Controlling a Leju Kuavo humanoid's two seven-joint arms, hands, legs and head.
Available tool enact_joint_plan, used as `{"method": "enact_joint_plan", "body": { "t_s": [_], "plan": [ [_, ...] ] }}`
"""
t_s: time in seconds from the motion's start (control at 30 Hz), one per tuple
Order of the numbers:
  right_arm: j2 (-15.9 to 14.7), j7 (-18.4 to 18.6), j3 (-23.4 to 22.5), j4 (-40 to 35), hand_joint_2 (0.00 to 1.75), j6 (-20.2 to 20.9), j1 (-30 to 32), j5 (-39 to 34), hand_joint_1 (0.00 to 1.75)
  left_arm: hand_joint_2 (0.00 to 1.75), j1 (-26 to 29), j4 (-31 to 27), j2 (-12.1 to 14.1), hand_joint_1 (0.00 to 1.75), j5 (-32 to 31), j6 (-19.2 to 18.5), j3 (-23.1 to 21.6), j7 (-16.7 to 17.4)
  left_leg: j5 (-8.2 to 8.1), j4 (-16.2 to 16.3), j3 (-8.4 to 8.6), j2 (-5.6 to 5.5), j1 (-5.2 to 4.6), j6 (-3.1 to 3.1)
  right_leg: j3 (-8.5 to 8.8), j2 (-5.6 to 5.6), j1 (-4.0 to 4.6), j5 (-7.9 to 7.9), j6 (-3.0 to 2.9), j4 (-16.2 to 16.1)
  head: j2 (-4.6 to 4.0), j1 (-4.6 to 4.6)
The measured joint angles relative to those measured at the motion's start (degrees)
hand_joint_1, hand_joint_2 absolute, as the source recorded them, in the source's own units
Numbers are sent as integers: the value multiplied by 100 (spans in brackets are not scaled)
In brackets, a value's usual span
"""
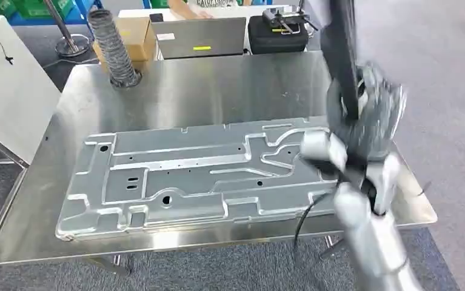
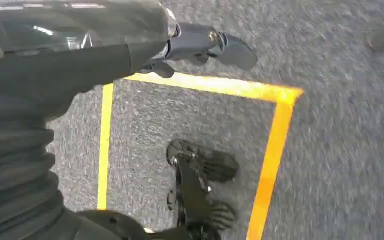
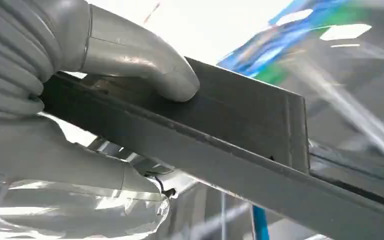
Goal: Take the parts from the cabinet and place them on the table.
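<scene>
The right robot hand (image 1: 363, 121) clamps a dark bar (image 1: 342, 48) above the worktop (image 1: 217, 85) at frame right — seemingly for set-down — while the left robot hand (image 2: 200, 45) looks empty.

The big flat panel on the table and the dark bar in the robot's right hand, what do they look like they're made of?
The flat panel looks like stamped sheet metal, maybe aluminium or galvanised steel: matte silver-grey, with pressed ribs, punched holes and soft reflections. The dark bar, held by the right hand, seems to be dark grey painted or coated metal, with sharp folded edges and a dull sheen; plastic can't be ruled out.
</scene>
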Motion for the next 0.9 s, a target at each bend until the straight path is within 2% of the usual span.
{"method": "enact_joint_plan", "body": {
  "t_s": [0.07, 0.1, 0.13, 0.17, 0.2, 0.23, 0.27, 0.3, 0.4, 0.43, 0.47, 0.5, 0.57, 0.6, 0.63, 0.67, 0.7, 0.73, 0.77, 0.8, 0.83, 0.87, 0.9],
  "plan": [
    [-62, 226, -40, 643, 175, 133, -563, 811, 175, 175, 10, 0, 0, 0, -15, -22, 0, -11, -461, 867, -442, -1, 6, -25, -2, -11, 15, -7, -26, 3, 0, -12],
    [-75, 270, 1, 946, 175, 270, -809, 1172, 175, 175, 22, 0, 0, 0, -28, -29, 2, -11, -614, 1331, -696, -1, 5, -37, -3, -11, 27, -12, -32, 7, 0, -18],
    [-77, 270, 61, 1184, 175, 412, -1038, 1371, 175, 175, 27, 0, 0, 0, -55, -37, 2, -15, -604, 1535, -832, 0, 6, -39, 0, -10, 35, -16, -37, 10, 0, -14],
    [-79, 270, 159, 1446, 175, 607, -1257, 1530, 175, 175, 25, 0, 0, 0, -59, -50, 2, -22, -459, 1462, -841, 0, 5, -31, 12, -8, 44, -24, -42, 12, 0, -16],
    [-81, 270, 288, 1703, 175, 773, -1464, 1646, 175, 175, 19, 0, 0, 0, -75, -74, 0, -39, -193, 1119, -725, 0, 4, -13, 31, -7, 56, -36, -40, 16, 0, -16],
    [-81, 270, 415, 1905, 175, 884, -1623, 1727, 175, 175, 16, 0, 0, 0, -81, -96, 0, -53, 73, 692, -547, 0, 3, 9, 54, -8, 65, -52, -40, 19, 0, -14],
    [-79, 270, 634, 2186, 175, 1011, -1838, 1823, 175, 175, 12, 0, 0, 0, -110, -120, 0, -72, 434, 29, -269, 7, -7, 59, 87, -11, 77, -82, -27, 24, 0, -16],
    [-79, 270, 844, 2451, 175, 1109, -2004, 1897, 175, 175, 13, 0, 6, 0, -118, -140, 0, -87, 435, -202, -162, 15, -31, 116, 85, -11, 97, -98, -16, 33, 0, -3],
    [-46, 220, 1364, 3032, 175, 1292, -2284, 1991, 175, 175, 0, 0, 0, 0, -175, -168, -4, -125, 457, -259, -179, -5, -55, 140, 49, -20, 92, -90, 52, 33, 0, -12],
    [-29, 131, 1539, 3212, 175, 1314, -2343, 1959, 175, 175, 0, 0, -2, 0, -179, -188, -7, -127, 473, -281, -180, -20, -47, 171, 55, -37, 95, -90, 80, 24, 0, -9],
    [-9, 21, 1698, 3375, 175, 1345, -2392, 1873, 175, 175, -2, 0, -24, 0, -182, -206, -11, -127, 505, -344, -148, -13, 7, 212, 37, -44, 97, -144, 117, 65, 0, -16],
    [-2, -115, 1829, 3511, 175, 1375, -2433, 1748, 175, 175, -9, 0, -26, 0, -186, -210, -13, -129, 511, -361, -138, -17, 6, 223, -21, -46, 94, -228, 156, 203, 0, 1],
    [52, -375, 2085, 3782, 175, 1401, -2488, 1409, 175, 175, -19, 0, -26, 0, -184, -232, -13, -138, 502, -361, -136, -16, 8, 250, -456, -45, 45, -638, 210, 1066, 0, 21],
    [70, -431, 2198, 3884, 175, 1408, -2487, 1306, 175, 175, -20, 0, -29, 0, -182, -236, -13, -140, 496, -360, -134, -16, 8, 256, -643, -46, 28, -760, 230, 1417, 0, 19],
    [96, -475, 2376, 4040, 175, 1415, -2476, 1226, 175, 175, -22, 0, -29, 0, -179, -245, -13, -142, 486, -356, -133, -16, 9, 259, -906, -47, 1, -843, 259, 1854, 0, 26],
    [107, -501, 2476, 4133, 175, 1419, -2465, 1206, 175, 175, -20, 0, -31, 0, -179, -249, -13, -142, 477, -352, -127, -27, 13, 254, -971, -47, -26, -743, 274, 1876, 0, 21],
    [115, -551, 2521, 4185, 175, 1466, -2463, 1146, 175, 175, -18, 0, -35, 0, -179, -251, -13, -142, 467, -346, -120, -40, 16, 247, -925, -49, -39, -601, 277, 1719, 0, 25],
    [151, -725, 2578, 4227, 175, 1616, -2476, 945, 175, 175, -16, 0, -37, 0, -182, -251, -13, -151, 437, -326, -96, -62, 23, 224, -679, -56, -50, -251, 269, 1142, 0, 21],
    [170, -904, 2637, 4253, 175, 1778, -2494, 718, 175, 175, -14, 0, -39, 0, -182, -251, -13, -164, 409, -314, -68, -66, 25, 204, -462, -59, -51, 2, 254, 669, 0, 30],
    [186, -1055, 2701, 4282, 175, 1933, -2511, 508, 175, 175, -9, 0, -42, 0, -179, -251, -13, -177, 374, -311, -36, -67, 26, 171, -246, -68, -45, 166, 222, 142, 0, 41],
    [238, -1234, 2819, 4330, 175, 2128, -2509, 224, 175, 175, -17, 0, -42, 0, -179, -251, -13, -210, 367, -321, -49, -58, 3, 133, -187, -67, 16, 89, 203, 114, 0, 28],
    [308, -1299, 2939, 4356, 175, 2267, -2484, 21, 175, 175, -19, 0, -37, 0, -179, -254, -13, -249, 361, -314, -56, -45, 5, 103, -203, -49, 12, 104, 169, 71, 0, 36],
    [345, -1314, 3057, 4373, 175, 2348, -2425, -143, 175, 175, -20, 0, -37, 0, -177, -256, -13, -289, 351, -327, -41, -35, 5, 75, -204, -35, 27, 93, 152, 66, 0, 4]
  ]
}}
